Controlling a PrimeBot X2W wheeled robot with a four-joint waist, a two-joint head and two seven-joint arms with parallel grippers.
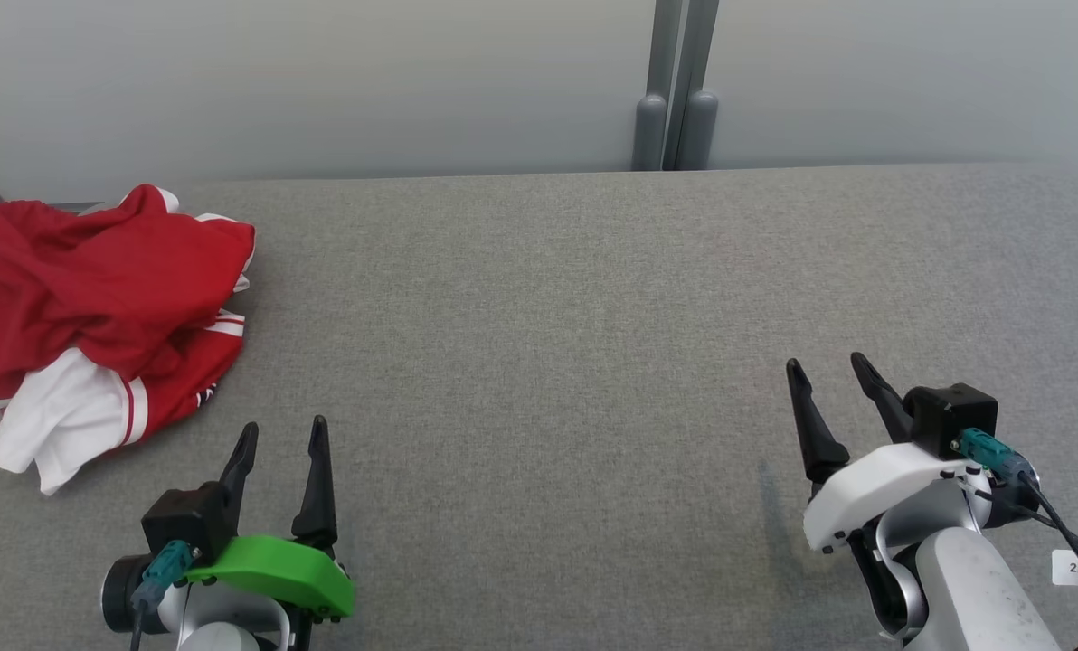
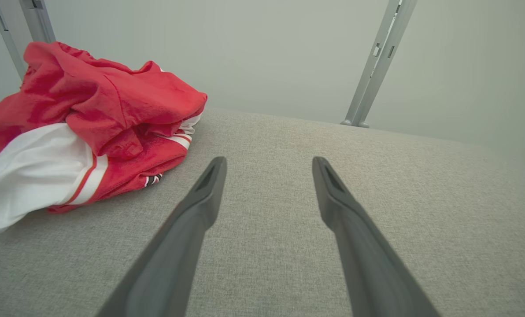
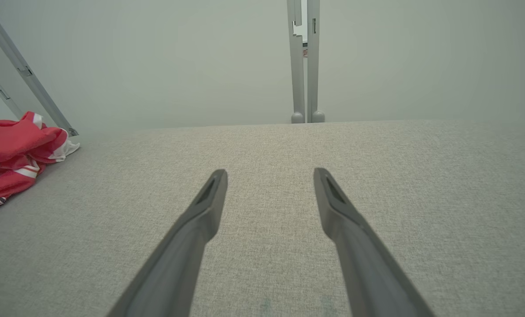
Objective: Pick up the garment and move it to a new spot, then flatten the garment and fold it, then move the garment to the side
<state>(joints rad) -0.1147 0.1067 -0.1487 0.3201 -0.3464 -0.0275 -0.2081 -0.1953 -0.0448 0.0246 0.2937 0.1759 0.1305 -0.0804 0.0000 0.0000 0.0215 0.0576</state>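
Observation:
A crumpled red and white garment (image 1: 96, 307) lies in a heap at the far left of the grey table (image 1: 593, 316), partly over the left edge. The left wrist view has the garment (image 2: 90, 123) at its upper left, and it sits at the left edge of the right wrist view (image 3: 11, 154). My left gripper (image 1: 284, 432) hovers open near the front left, just right of and nearer than the heap, holding nothing. On the right side my right gripper (image 1: 827, 364) is open and empty, far from the cloth. Both pairs of fingers (image 2: 209, 185) (image 3: 209, 193) point across bare fabric.
A pale wall runs along the table's far edge, with a grey double post (image 1: 675, 90) at its middle. Slanted grey struts (image 2: 377, 61) stand behind the table. A white label tag (image 1: 1077, 568) hangs from the right arm's cable.

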